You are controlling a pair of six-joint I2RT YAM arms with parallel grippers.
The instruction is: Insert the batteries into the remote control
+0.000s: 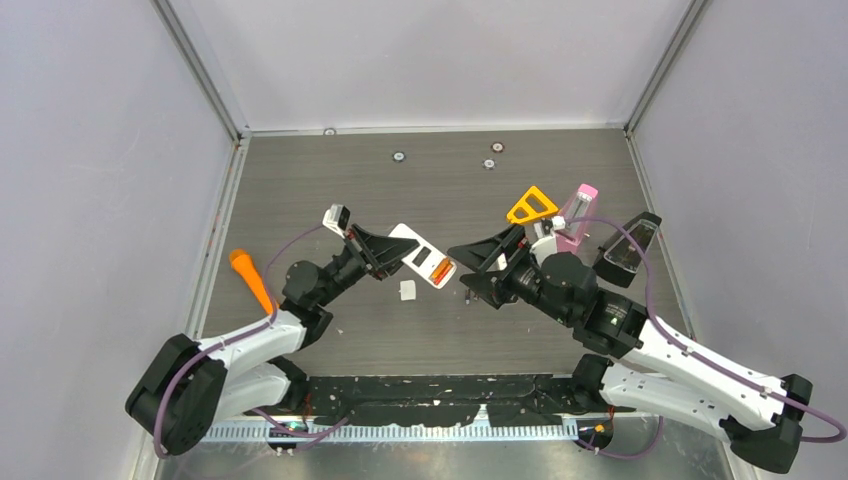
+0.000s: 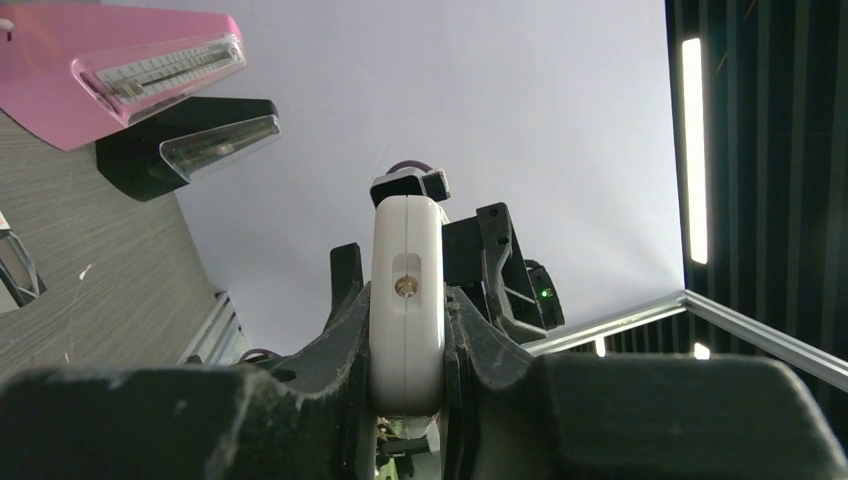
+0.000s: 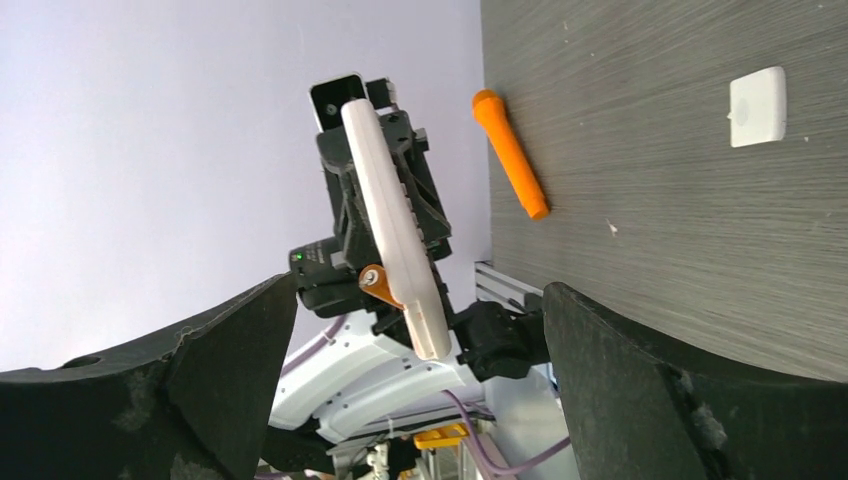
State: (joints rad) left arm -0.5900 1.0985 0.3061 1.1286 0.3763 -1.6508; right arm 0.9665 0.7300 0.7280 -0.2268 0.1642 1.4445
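Observation:
My left gripper (image 1: pixel 393 256) is shut on the white remote control (image 1: pixel 422 258) and holds it tilted above the table, open compartment end toward the right arm. An orange-red battery (image 1: pixel 440 270) sits at that end. In the right wrist view the battery (image 3: pixel 376 281) sticks out at an angle from the remote (image 3: pixel 395 225). In the left wrist view the remote (image 2: pixel 406 300) stands edge-on between my left gripper's (image 2: pixel 406 350) fingers. My right gripper (image 1: pixel 470 270) is open and empty, just right of the remote's end, also in its own view (image 3: pixel 420 400). No other batteries show.
A small white cover (image 1: pixel 407 290) lies on the table below the remote. A big orange cone-ended stick (image 1: pixel 250 280) lies at the left edge. A yellow frame (image 1: pixel 532 206), a pink holder (image 1: pixel 578 215) and a black holder (image 1: pixel 627 245) stand at the right.

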